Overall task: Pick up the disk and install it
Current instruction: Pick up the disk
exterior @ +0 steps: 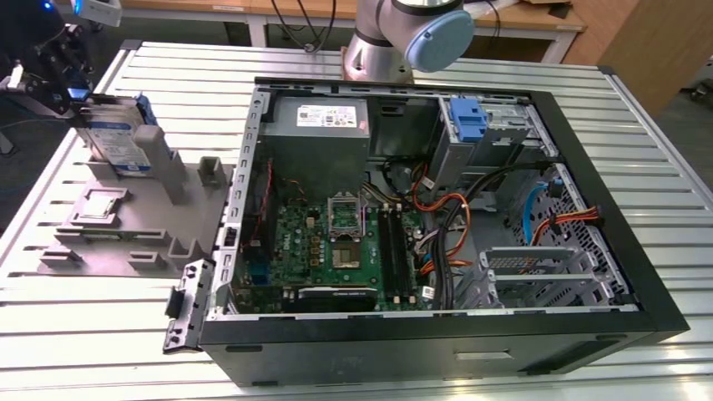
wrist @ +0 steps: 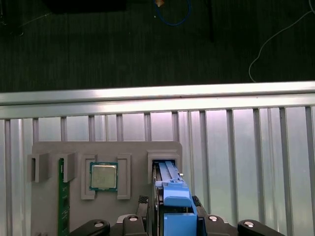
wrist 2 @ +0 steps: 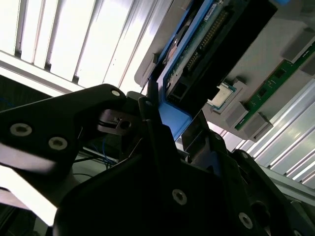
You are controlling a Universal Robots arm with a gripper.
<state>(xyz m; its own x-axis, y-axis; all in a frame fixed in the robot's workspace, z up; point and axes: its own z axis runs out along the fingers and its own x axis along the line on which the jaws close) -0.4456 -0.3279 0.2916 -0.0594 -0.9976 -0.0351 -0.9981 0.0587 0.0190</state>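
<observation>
The disk (exterior: 120,138), a silver-grey drive with a white-and-blue label in a bright blue bracket, stands on edge in a slot of the grey fixture (exterior: 123,221) at the exterior view's left. My gripper (exterior: 80,98) reaches it from its upper end, with the black fingers still part open on either side of the blue bracket. In the first wrist view the bracket end of the disk (wrist: 173,189) sits between the fingers of my gripper (wrist: 174,219). The second wrist view has the disk (wrist 2: 206,44) with its connector edge showing, not yet clamped in my gripper (wrist 2: 177,123).
The open computer case (exterior: 657,326) lies at the exterior view's right, with motherboard (exterior: 334,242), cables, a blue clip (exterior: 470,121) in the upper bay and a metal drive cage (exterior: 523,267). The fixture also holds a processor chip (wrist: 103,176) and a memory stick (wrist: 61,196). The arm's base (exterior: 385,42) stands behind the case.
</observation>
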